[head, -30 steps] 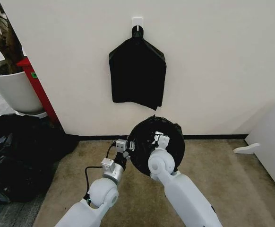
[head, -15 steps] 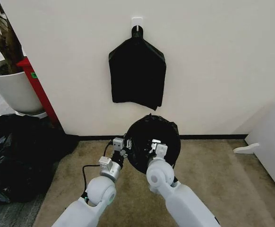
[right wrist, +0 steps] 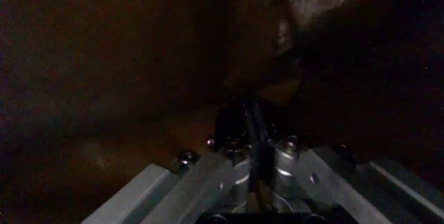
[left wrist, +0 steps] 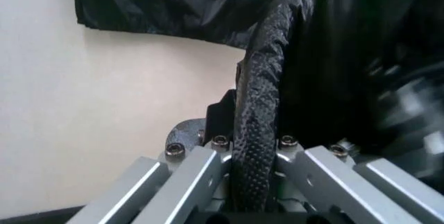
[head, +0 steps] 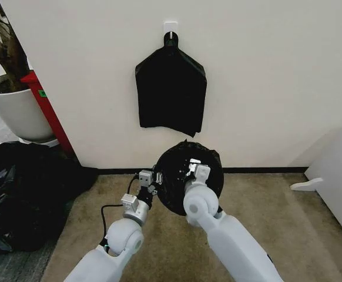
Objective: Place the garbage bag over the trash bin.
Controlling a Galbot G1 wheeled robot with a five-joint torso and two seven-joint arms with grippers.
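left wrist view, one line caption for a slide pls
Left gripper clamped on the bag-covered rim of the trash bin, the garbage bag lining it, near a pale wall.

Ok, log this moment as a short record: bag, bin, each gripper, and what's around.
garbage bag: black, stretched over the round rim, lining the opening
trash bin: covered by the bag, held up off the carpet near the wall
left gripper: at the rim's left edge, shut on the bag-covered rim
right gripper: inside the opening, shut on a fold of the bag
black bundle: hanging from the white hook above
heap of black bags: on the floor, left
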